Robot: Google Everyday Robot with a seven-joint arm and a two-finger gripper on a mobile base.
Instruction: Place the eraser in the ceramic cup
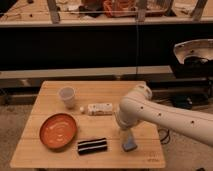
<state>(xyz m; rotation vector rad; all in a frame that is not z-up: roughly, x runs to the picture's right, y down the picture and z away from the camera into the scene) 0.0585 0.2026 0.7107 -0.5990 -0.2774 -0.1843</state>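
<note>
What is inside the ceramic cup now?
Nothing shows inside the ceramic cup; its bottom is hidden by its wall. The eraser lies on the table beside the bowl. The hand hangs near the blue-grey pad.

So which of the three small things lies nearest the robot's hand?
The blue-grey pad: the hand hangs right over it, while the black striped eraser and white bottle lie further left.
</note>
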